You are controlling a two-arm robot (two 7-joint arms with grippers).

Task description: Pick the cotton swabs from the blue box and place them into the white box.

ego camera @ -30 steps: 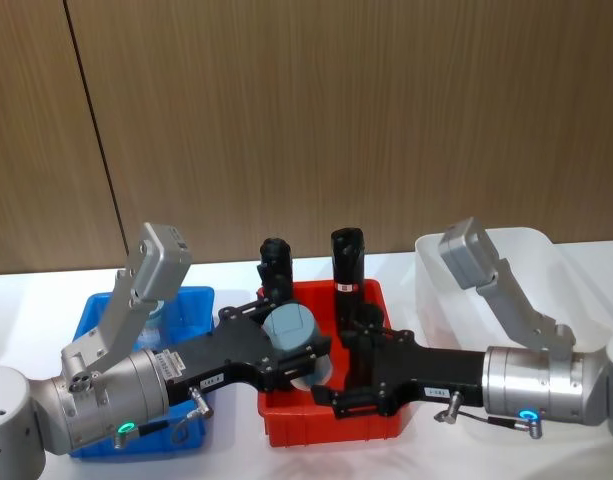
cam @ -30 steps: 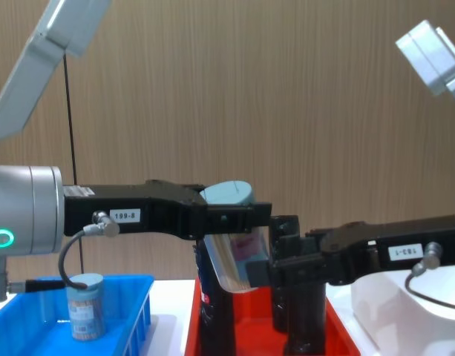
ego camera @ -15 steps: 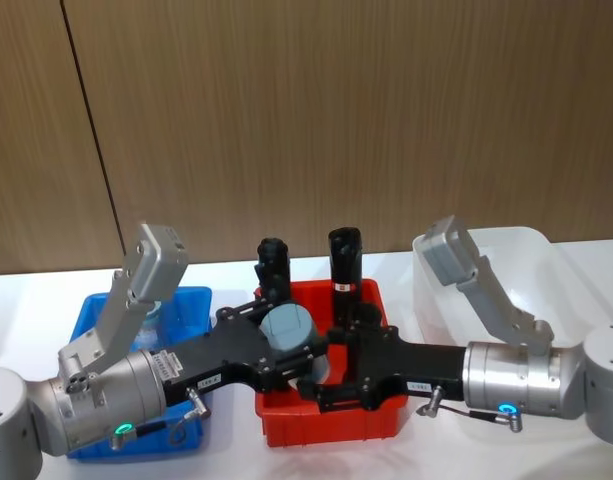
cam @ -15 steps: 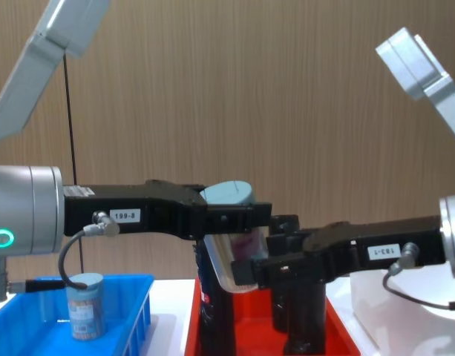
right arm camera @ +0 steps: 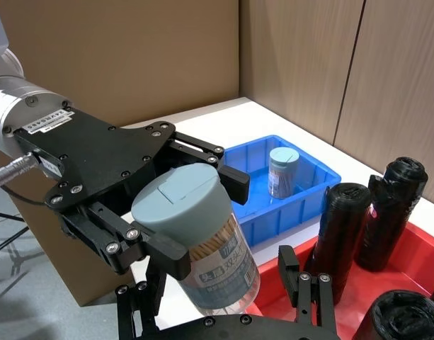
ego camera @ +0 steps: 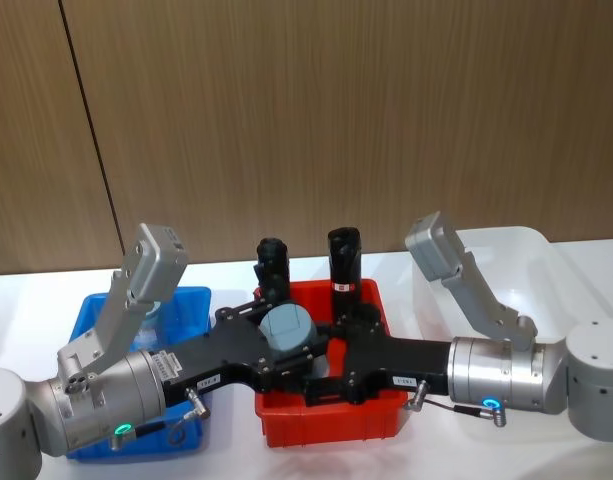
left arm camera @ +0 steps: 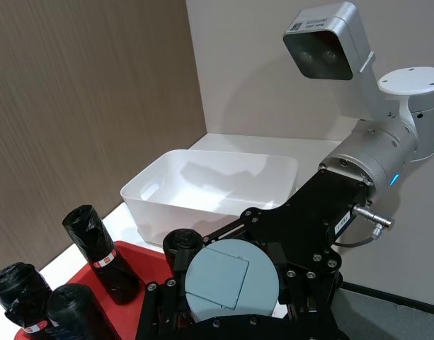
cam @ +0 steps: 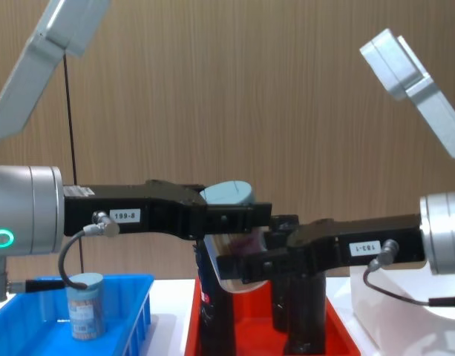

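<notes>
1. From my remote station I see the held jar (ego camera: 289, 326) of cotton swabs in the air above the red tray (ego camera: 331, 427), at the centre of the head view.
2. Its long axis stands near upright but tilted. The pale blue lid points up and the clear base with the swab sticks points down, and the chest view shows the lid face tipped off level.
3. The left gripper (right arm camera: 200, 221) is clamped on this jar just below the lid, one black finger on each side.
4. The left forearm enters the head view from 8 o'clock and lies about level in the chest view, reaching toward 3 o'clock.
5. The right gripper (ego camera: 324, 370) comes in from 4 o'clock, its forearm also about level. Its fingers are spread apart, with the lower part of the jar between them. I cannot tell whether they touch it.
6. The blue box (ego camera: 193, 296) sits at 9 o'clock of the tray. A second jar (cam: 84, 305) stands upright in it, lid up.
7. The white box (ego camera: 532, 243) sits at 3 o'clock of the tray, on the far side of the right arm, and I see no jar in the part of its interior that shows.
8. Black cylinders (ego camera: 275, 262) stand upright at the 12 o'clock end of the tray, behind both grippers.
</notes>
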